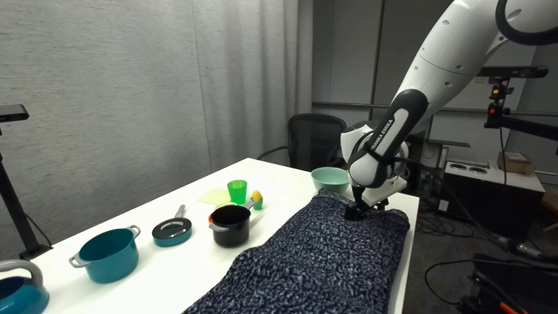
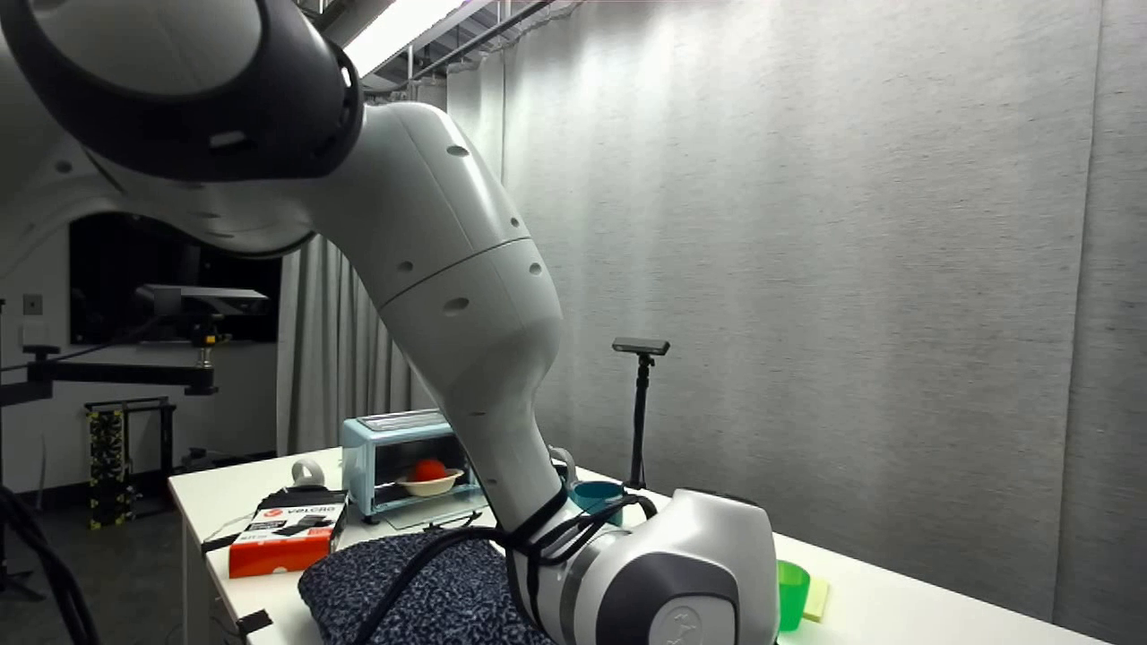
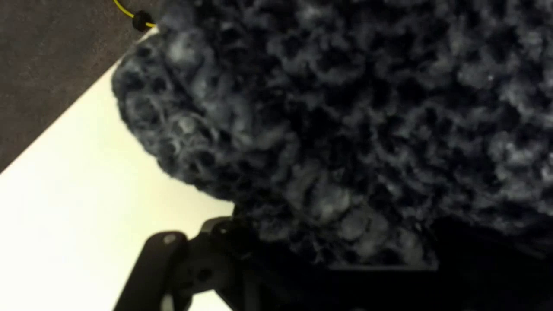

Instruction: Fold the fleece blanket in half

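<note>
The fleece blanket (image 1: 322, 261), dark navy and black with a mottled, fuzzy texture, lies as a long strip along the white table's edge. Part of the blanket (image 2: 448, 596) shows behind the arm in an exterior view. My gripper (image 1: 368, 210) is down at the blanket's end near the bowl, its jaws spread apart. In the wrist view the blanket's rounded edge (image 3: 281, 181) runs into the space between the dark fingers, of which the left finger (image 3: 207, 263) is clearest. The fingertips are partly lost in shadow and fabric, and no pinch on the cloth shows.
A mint bowl (image 1: 330, 178) stands close by the gripper. Beside the blanket are a black pot (image 1: 231, 231), green cup (image 1: 237, 192), lidded teal pan (image 1: 172, 233) and teal pot (image 1: 111, 261). A toaster oven (image 2: 360, 466) and orange-white box (image 2: 269, 560) stand past the blanket's opposite end.
</note>
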Controlling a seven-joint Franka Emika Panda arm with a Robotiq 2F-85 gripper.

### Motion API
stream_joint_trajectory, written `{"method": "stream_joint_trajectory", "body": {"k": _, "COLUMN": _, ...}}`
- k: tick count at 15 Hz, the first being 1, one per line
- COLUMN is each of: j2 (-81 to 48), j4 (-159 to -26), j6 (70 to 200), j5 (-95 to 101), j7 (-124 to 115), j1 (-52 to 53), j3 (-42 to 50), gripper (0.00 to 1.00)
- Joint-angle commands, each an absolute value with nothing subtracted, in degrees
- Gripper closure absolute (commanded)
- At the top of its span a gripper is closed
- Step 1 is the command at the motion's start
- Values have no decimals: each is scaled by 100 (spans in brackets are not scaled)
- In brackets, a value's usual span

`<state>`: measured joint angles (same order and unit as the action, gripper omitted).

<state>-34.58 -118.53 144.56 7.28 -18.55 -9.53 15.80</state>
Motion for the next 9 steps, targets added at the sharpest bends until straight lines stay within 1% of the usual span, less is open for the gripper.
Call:
{"method": "stream_joint_trajectory", "body": {"k": 1, "j2": -3714, "j4": -11625, "j6": 14454, "j5": 428, "j7": -2059, "j1": -897, "j3": 1573, "gripper": 26}}
{"method": "stream_joint_trajectory", "body": {"k": 6, "j2": -3347, "j4": -11692, "j6": 14428, "j5": 409, "j7": -1644, "j1": -1132, "j3": 1657, "gripper": 65}}
{"method": "stream_joint_trajectory", "body": {"k": 8, "j2": -3218, "j4": -11720, "j6": 14399, "j5": 481, "j7": -1510, "j1": -1153, "j3": 1669, "gripper": 79}}
{"method": "stream_joint_trajectory", "body": {"k": 9, "j2": -3124, "j4": -11761, "j6": 14374, "j5": 570, "j7": -1437, "j1": -1118, "j3": 1696, "gripper": 88}}
